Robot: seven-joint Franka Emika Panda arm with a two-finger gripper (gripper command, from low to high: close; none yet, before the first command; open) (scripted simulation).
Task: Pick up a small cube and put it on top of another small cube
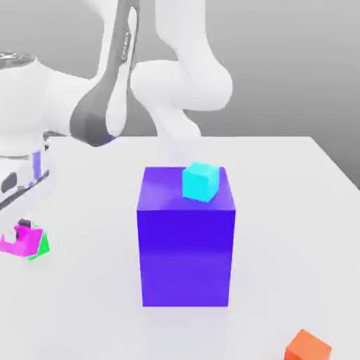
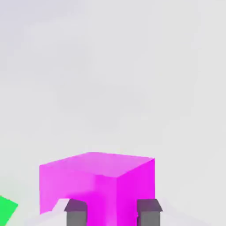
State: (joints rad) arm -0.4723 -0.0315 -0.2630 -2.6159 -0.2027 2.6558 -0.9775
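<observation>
The small magenta cube (image 1: 18, 240) is at the exterior view's far left, low over the white table. My gripper (image 1: 24, 226) comes down on it from above. In the hand view the magenta cube (image 2: 95, 185) sits between my two dark fingertips (image 2: 76, 212), and the gripper (image 2: 112, 214) is shut on it. The small green cube (image 1: 43, 247) peeks out right beside the magenta one, on its right in the exterior view, mostly hidden behind it. A corner of the green cube (image 2: 6, 209) also shows in the hand view. Whether the two cubes touch I cannot tell.
A big purple-blue block (image 1: 185, 242) stands mid-table with a cyan cube (image 1: 200, 181) on its top. An orange cube (image 1: 307, 346) lies at the front right. The arm's white links rise behind the block.
</observation>
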